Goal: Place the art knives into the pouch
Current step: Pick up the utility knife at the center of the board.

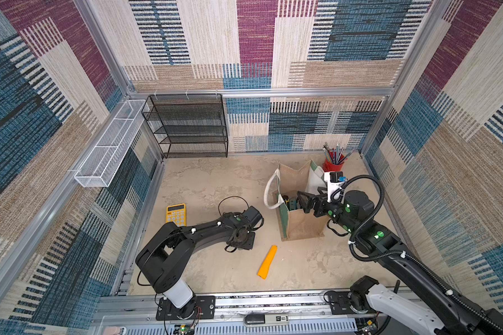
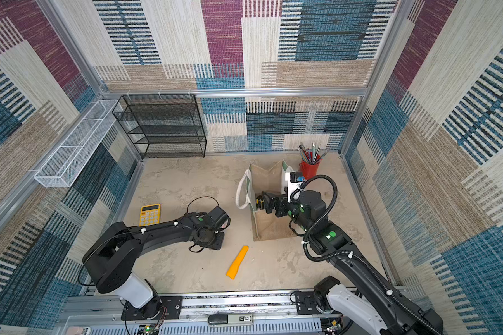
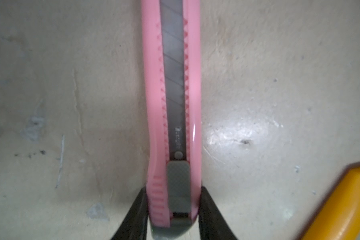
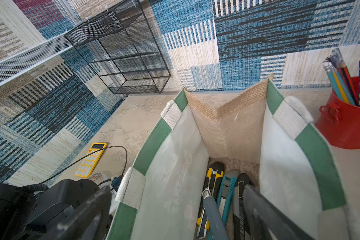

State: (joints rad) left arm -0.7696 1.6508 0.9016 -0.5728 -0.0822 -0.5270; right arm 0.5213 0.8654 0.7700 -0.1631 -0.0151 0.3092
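Observation:
In the left wrist view a pink art knife (image 3: 192, 87) with a grey blade and slider stretches away from my left gripper (image 3: 173, 192). The gripper is shut on the knife's rear end, with a black finger (image 3: 133, 216) pressed to each side, just over the table. In both top views the left wrist (image 1: 240, 236) hides this knife. The pouch (image 1: 299, 226) (image 2: 270, 229) (image 4: 233, 128) stands upright and wide open, with several knives (image 4: 213, 182) on its bottom. My right gripper (image 1: 302, 201) (image 4: 180, 209) is open over its green-trimmed mouth.
An orange-yellow knife (image 1: 267, 262) (image 2: 237, 262) (image 3: 341, 203) lies on the table near my left gripper. A red pencil cup (image 1: 333, 166) (image 4: 347, 126) stands behind the pouch. A yellow calculator (image 1: 176, 214) lies at the left. A black mesh shelf (image 1: 192, 127) and a white mesh basket (image 1: 111, 145) line the walls.

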